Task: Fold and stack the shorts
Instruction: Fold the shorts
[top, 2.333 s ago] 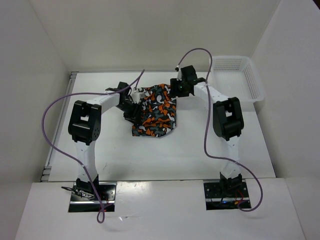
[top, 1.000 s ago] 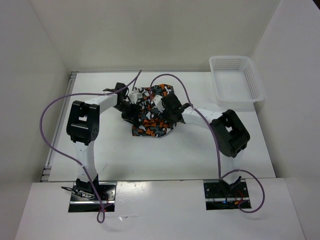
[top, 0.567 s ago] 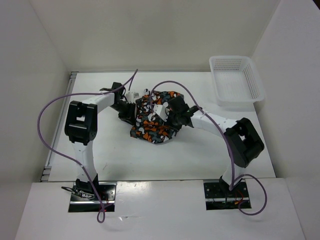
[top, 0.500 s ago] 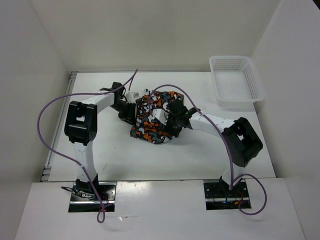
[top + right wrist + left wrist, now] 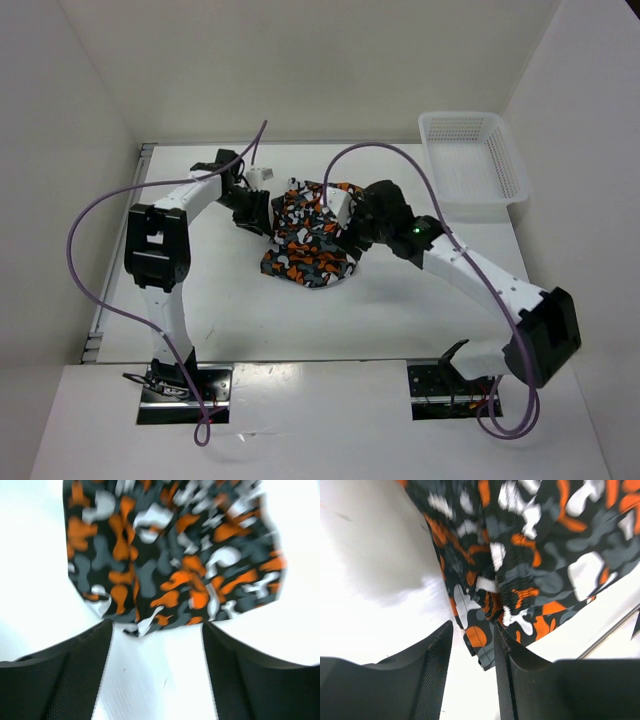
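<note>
Reaching in from opposite sides, both arms stretch over the table (image 5: 400,300), the left low and the right higher. The left end effector (image 5: 472,630) has its jaws narrowly parted and grips nothing, with a gathered edge of the shorts (image 5: 310,240) just ahead of its fingertips. The right end effector (image 5: 157,627) gapes wide and empty, the shorts lying directly ahead of it.

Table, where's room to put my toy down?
Bare table lies between the shorts and the arm bases. The white basket looks empty. It's crowded mid-table, where the left claw and right claw flank the shorts.
</note>
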You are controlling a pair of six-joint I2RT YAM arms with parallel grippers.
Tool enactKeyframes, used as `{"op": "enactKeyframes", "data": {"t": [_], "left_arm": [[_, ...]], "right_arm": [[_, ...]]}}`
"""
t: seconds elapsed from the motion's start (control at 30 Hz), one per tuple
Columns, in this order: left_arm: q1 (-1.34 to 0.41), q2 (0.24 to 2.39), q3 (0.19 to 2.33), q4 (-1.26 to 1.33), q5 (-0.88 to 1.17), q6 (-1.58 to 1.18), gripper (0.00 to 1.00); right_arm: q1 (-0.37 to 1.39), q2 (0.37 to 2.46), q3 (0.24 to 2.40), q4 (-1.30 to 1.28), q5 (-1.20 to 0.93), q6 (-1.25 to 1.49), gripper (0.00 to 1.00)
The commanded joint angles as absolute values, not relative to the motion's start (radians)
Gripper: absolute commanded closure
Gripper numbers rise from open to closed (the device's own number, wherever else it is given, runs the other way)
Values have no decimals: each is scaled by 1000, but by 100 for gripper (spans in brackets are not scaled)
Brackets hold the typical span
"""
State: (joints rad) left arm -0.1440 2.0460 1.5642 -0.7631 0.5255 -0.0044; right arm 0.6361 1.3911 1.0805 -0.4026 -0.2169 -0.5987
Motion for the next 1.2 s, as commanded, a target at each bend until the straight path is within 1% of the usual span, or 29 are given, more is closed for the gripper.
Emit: {"op": "enactKeyframes", "data": {"t": [0.0, 0.03, 0.1, 0.13, 0.2, 0.23, 0.3, 0.37, 0.47, 0.67, 0.7, 0.8, 0.87, 1.03, 1.13, 1.17], "left_arm": [[-129, 1990, 1631, -788, 566, 0, 54], [-129, 1990, 1647, -788, 575, 0, 53], [-129, 1990, 1667, -788, 575, 0, 53], [-129, 1990, 1693, -788, 589, 0, 50], [-143, 2015, 1727, -788, 598, 0, 48], [-153, 2035, 1745, -788, 598, 0, 48], [-190, 2045, 1769, -788, 609, 0, 47], [-233, 2071, 1769, -788, 620, 0, 46], [-268, 2080, 1715, -749, 609, 0, 44], [-291, 2089, 1589, -718, 499, 0, 44], [-291, 2098, 1580, -709, 486, 0, 44], [-291, 2127, 1571, -686, 418, 0, 44], [-291, 2166, 1601, -686, 391, 0, 44], [-291, 2191, 1698, -686, 394, 0, 44], [-291, 2177, 1709, -686, 423, 0, 41], [-291, 2160, 1709, -686, 432, 0, 37]], "right_arm": [[612, 1327, 1037, -325, -210, -468, 28], [597, 1327, 1028, -325, -200, -445, 42], [534, 1377, 1028, -325, -199, -378, 55], [514, 1452, 1040, -325, -199, -364, 65], [491, 1547, 1077, -325, -163, -324, 73], [470, 1653, 1133, -325, -150, -308, 76], [443, 1736, 1204, -308, -172, -270, 79], [420, 1811, 1230, -275, -172, -224, 83], [400, 1900, 1301, -265, -161, -184, 84], [380, 2048, 1413, -310, -147, -121, 85], [370, 2060, 1436, -310, -147, -104, 86], [370, 2126, 1511, -310, -138, -71, 86], [360, 2176, 1581, -334, -129, -71, 88], [342, 2198, 1654, -344, -107, -71, 88], [342, 2145, 1654, -344, -107, -106, 88], [342, 2126, 1645, -353, -107, -130, 88]]}}
